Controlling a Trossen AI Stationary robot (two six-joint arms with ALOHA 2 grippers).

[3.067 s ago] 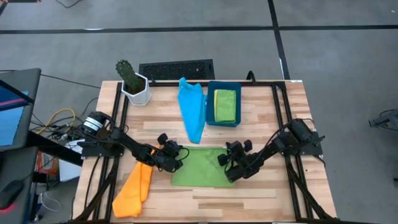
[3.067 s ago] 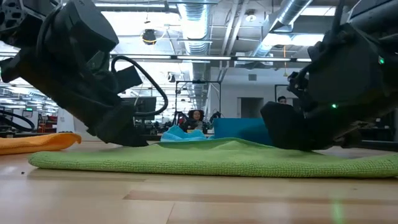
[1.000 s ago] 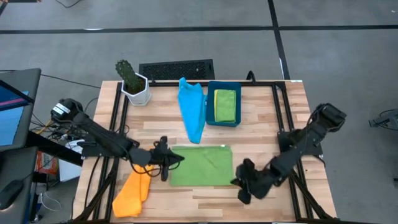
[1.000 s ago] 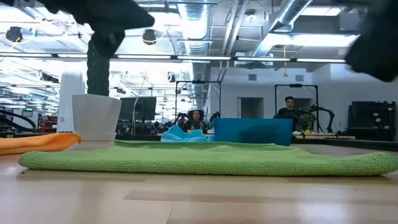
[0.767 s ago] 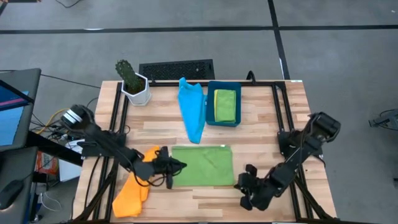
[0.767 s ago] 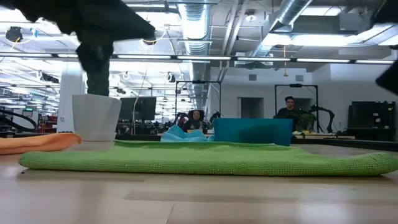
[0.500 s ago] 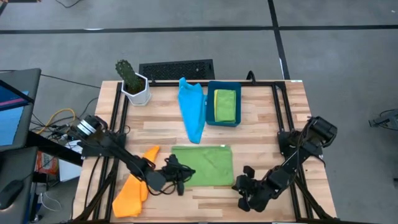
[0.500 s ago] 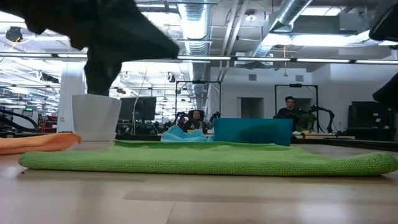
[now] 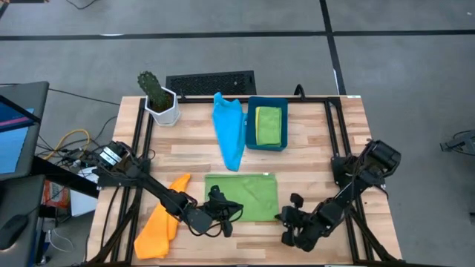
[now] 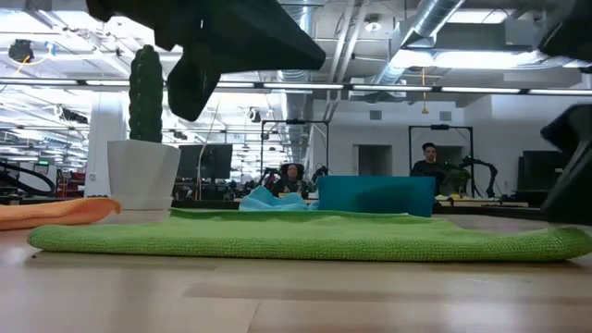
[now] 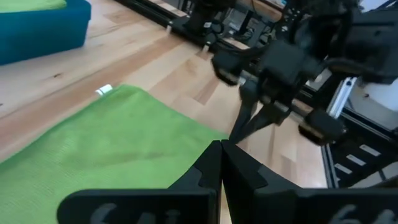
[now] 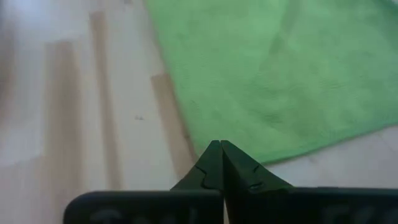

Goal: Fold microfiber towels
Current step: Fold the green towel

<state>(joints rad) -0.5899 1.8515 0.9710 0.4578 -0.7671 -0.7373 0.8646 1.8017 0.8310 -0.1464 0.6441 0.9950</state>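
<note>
Green microfiber towel (image 9: 241, 196) lies flat near the surface's front edge, long axis left–right; left gripper (image 9: 231, 213) and right gripper (image 9: 283, 216), both shut and empty, flank its front corners

Bare counter (image 9: 326, 148) lay open along the right edge and in a strip along the near edge. The green towel (image 9: 249, 194) lay flat mid-counter, with the left hand (image 9: 231, 213) over its near-left corner and the right hand (image 9: 286, 220) just off its near-right corner. The blue bin (image 9: 267, 124), the light blue towel (image 9: 230, 133) and a potted cactus (image 9: 157, 99) crowded the far side; the orange towel (image 9: 159, 222) filled the near-left corner.
</note>
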